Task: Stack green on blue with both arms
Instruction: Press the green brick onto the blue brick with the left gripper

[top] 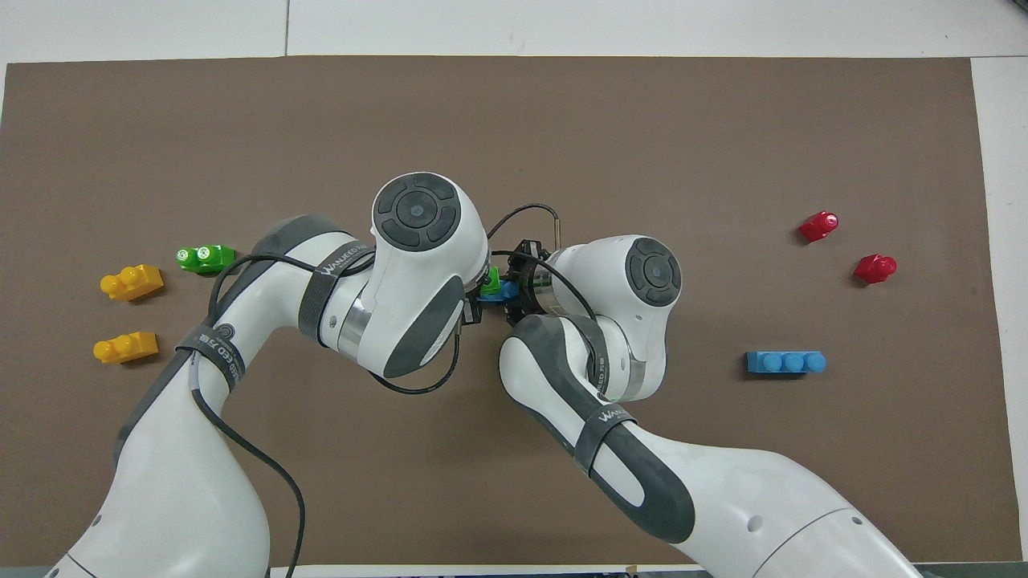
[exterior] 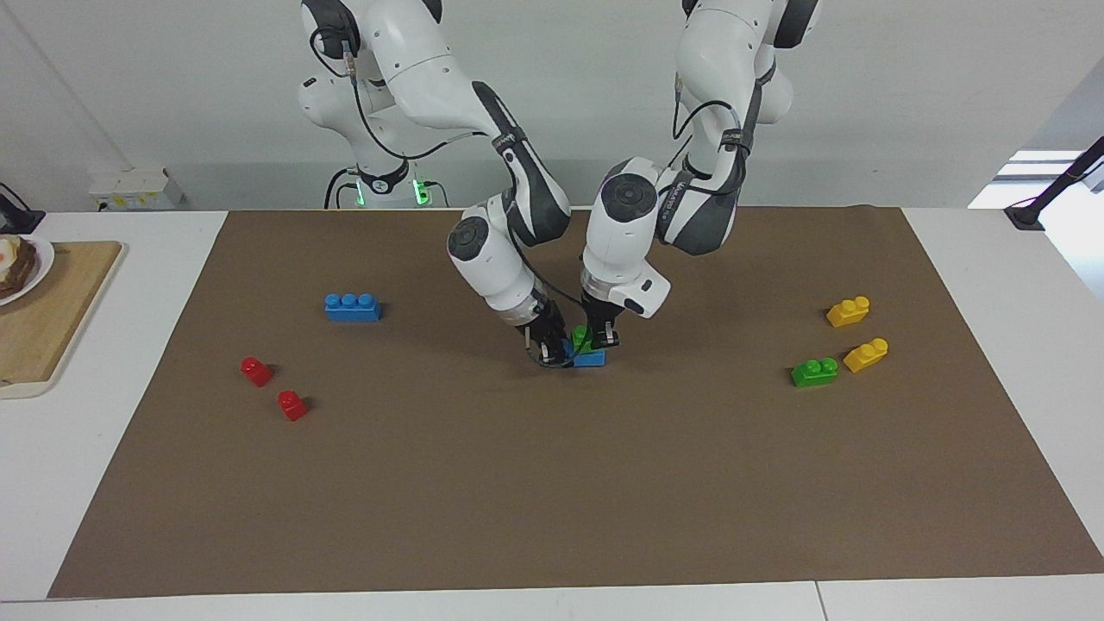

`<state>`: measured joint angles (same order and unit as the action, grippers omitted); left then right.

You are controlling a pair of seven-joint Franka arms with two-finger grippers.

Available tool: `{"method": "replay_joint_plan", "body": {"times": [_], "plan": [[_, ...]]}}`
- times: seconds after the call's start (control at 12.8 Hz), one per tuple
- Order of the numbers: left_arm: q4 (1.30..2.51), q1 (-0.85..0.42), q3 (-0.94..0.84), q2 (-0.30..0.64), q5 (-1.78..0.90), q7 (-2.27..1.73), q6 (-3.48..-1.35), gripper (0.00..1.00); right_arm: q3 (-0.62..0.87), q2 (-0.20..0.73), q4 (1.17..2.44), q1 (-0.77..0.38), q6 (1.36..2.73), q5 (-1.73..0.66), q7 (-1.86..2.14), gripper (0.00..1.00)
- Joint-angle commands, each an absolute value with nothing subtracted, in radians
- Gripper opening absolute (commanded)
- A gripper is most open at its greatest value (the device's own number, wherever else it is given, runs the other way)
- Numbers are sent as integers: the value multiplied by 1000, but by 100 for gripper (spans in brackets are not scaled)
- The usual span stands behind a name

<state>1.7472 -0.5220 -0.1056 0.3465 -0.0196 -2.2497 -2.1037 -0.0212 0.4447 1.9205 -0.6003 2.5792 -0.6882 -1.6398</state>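
Facing view: at mid-desk, the left end effector [exterior: 602, 342] pinches the green brick [exterior: 584, 337] atop the blue brick [exterior: 589, 357], itself pinched by the right end effector [exterior: 553, 353]. Overhead view: both bricks show between the wrists, well clear of every desk [top: 996, 160] edge.

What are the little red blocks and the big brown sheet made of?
The red blocks look like hard, glossy plastic: bright, even colour, rounded moulded studs and small shiny highlights. The brown sheet looks like matte paper or thin card, though it might be felt: flat, dull, with no shine and straight cut edges.
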Motion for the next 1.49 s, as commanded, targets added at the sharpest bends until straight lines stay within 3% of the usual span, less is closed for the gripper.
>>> {"method": "replay_joint_plan", "body": {"times": [0.0, 0.55, 0.71, 0.78, 1.18, 1.25, 1.33, 1.41], "plan": [[1810, -541, -94, 341, 6, -2272, -2163, 0, -20, 453, 1928, -604, 2612, -724, -1600, 0], [1827, -569, -92, 331, 20, -2270, -2171, 0, -21, 453, 1928, -604, 2612, -726, -1598, 0], [1830, -565, -92, 331, 23, -2263, -2168, 59, -20, 453, 1930, -604, 2611, -724, -1597, 0], [1830, -565, -92, 331, 35, -2261, -2161, 100, -20, 453, 1930, -604, 2612, -726, -1597, 0], [1809, -554, -86, 331, 55, -2257, -2142, 100, -20, 453, 1930, -601, 2611, -726, -1598, 0], [1789, -546, -81, 322, 55, -2249, -2107, 100, -20, 453, 1930, -595, 2608, -726, -1598, 4], [1772, -534, -81, 307, 55, -2229, -2070, 100, -20, 453, 1930, -592, 2608, -727, -1604, 52], [1769, -514, -83, 275, 55, -2185, -2040, 100, -20, 453, 1927, -591, 2606, -735, -1615, 76]]}}
